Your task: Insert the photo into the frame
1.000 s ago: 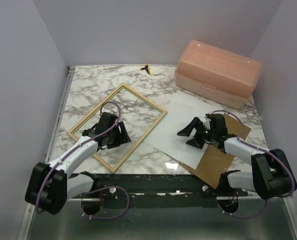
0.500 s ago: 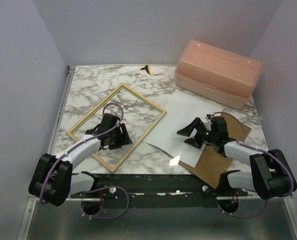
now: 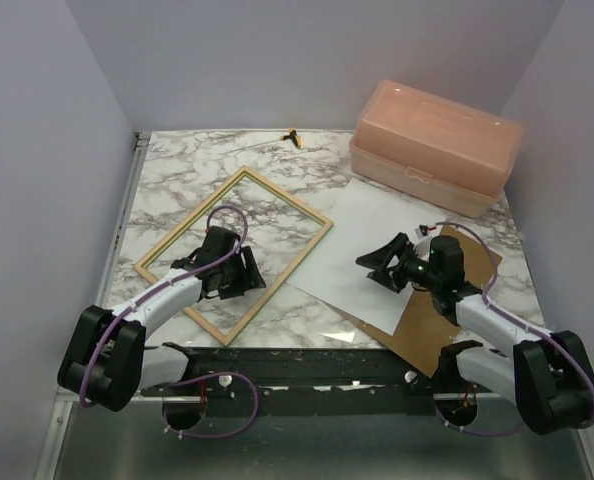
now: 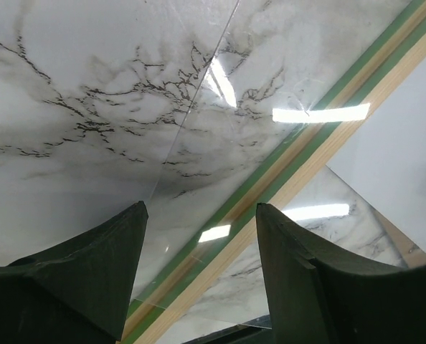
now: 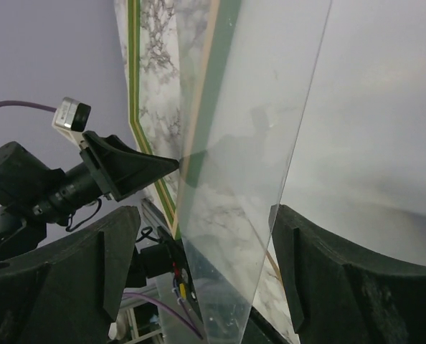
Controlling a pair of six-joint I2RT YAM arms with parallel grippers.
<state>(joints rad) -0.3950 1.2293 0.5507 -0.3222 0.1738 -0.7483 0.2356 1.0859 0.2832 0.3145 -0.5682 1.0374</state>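
Observation:
The frame [image 3: 235, 250] lies on the marble table, bare wood side up. Its green and wood rail [image 4: 320, 136] shows in the left wrist view. My left gripper [image 3: 239, 272] is partly open, low at the frame's near right rail, the rail between its fingers [image 4: 200, 211]. The photo [image 3: 372, 235] lies white side up to the right of the frame, partly on the brown backing panel [image 3: 442, 315]. My right gripper [image 3: 382, 265] is open over the photo. In the right wrist view a thin clear sheet [image 5: 249, 179] stands between its spread fingers [image 5: 206, 215], unclamped.
A pink plastic box [image 3: 437, 145] stands at the back right. A small yellow and black object [image 3: 293, 136] lies at the back edge. Grey walls close in on both sides. A clear pane edge [image 4: 191, 136] crosses the frame opening.
The photo's near left corner lay flat half a second ago and still does now. The right wrist has drawn back slightly to the right. The left gripper has barely shifted.

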